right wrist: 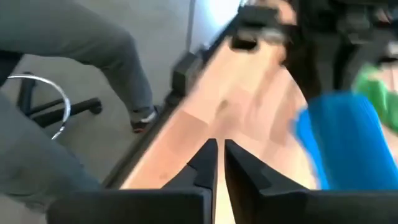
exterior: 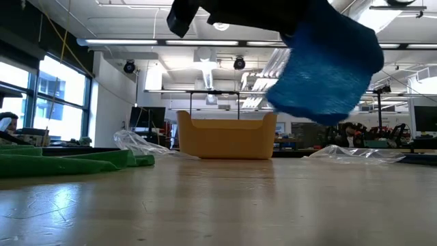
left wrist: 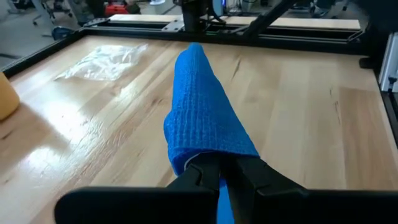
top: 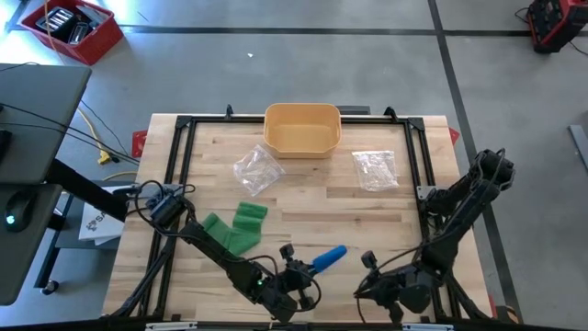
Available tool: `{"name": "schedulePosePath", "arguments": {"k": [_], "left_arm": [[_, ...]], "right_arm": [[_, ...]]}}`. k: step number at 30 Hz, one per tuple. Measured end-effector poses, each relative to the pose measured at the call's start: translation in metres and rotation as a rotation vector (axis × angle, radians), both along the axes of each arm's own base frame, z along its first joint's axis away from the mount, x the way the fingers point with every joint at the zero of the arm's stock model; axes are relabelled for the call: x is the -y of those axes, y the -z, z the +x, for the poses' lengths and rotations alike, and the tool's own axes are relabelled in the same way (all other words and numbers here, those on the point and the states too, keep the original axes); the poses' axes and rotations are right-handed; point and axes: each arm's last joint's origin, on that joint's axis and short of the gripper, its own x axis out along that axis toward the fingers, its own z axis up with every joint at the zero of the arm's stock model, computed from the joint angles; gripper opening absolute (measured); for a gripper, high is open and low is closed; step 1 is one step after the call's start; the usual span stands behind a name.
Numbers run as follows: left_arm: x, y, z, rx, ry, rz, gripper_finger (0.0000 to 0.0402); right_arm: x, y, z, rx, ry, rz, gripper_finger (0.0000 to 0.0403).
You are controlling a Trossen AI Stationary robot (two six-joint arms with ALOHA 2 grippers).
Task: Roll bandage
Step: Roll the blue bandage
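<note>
the left gripper (left wrist: 221, 171) is clamped on the blue bandage (left wrist: 202, 106) (held above the table (top: 367, 221)). the right gripper (right wrist: 219, 163) hangs nearby, fingers together, holding nothing.

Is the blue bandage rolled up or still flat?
Rolled up, mostly. The blue bandage looks like a thick tube, pinched at one end by the left gripper and held above the table.
</note>
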Motion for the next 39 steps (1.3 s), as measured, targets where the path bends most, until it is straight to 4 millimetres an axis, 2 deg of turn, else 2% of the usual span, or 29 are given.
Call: {"name": "schedulePosePath", "arguments": {"k": [5,9,14,19,26,29,32,35,38,39], "left_arm": [[0.002,-0.015,-0.005,0.015,0.014,0.024,0.0007],[0.005,-0.024,-0.009,0.025,0.026,0.046,0.0007],[0.012,-0.033,-0.012,0.060,0.054,0.067,0.0007],[0.015,-0.038,-0.011,0.095,0.070,0.080,0.0007],[0.017,-0.045,-0.009,0.141,0.077,0.075,0.0007],[0.018,-0.047,-0.008,0.161,0.081,0.073,0.0007],[0.018,-0.049,-0.007,0.171,0.086,0.083,0.0007],[0.020,-0.050,-0.009,0.176,0.067,0.096,0.0007],[0.025,-0.050,-0.015,0.174,0.036,0.137,0.0007],[0.028,-0.051,-0.018,0.167,0.039,0.157,0.0007]], "right_arm": [[0.014,0.014,-0.002,-0.143,0.127,-0.030,0.0047],[0.027,0.044,-0.006,-0.183,0.207,0.008,0.0103],[0.045,0.074,-0.003,-0.060,0.280,0.188,0.0174],[0.061,0.080,0.002,0.139,0.289,0.363,0.0205],[0.059,0.066,0.005,0.293,0.200,0.370,0.0206],[0.054,0.058,0.010,0.320,0.183,0.369,0.0200],[0.050,0.053,0.014,0.340,0.179,0.362,0.0170],[0.048,0.048,0.017,0.353,0.181,0.373,0.0108],[0.045,0.046,0.016,0.345,0.167,0.399,0.0027],[0.042,0.045,0.015,0.344,0.156,0.406,0.0014]]}}
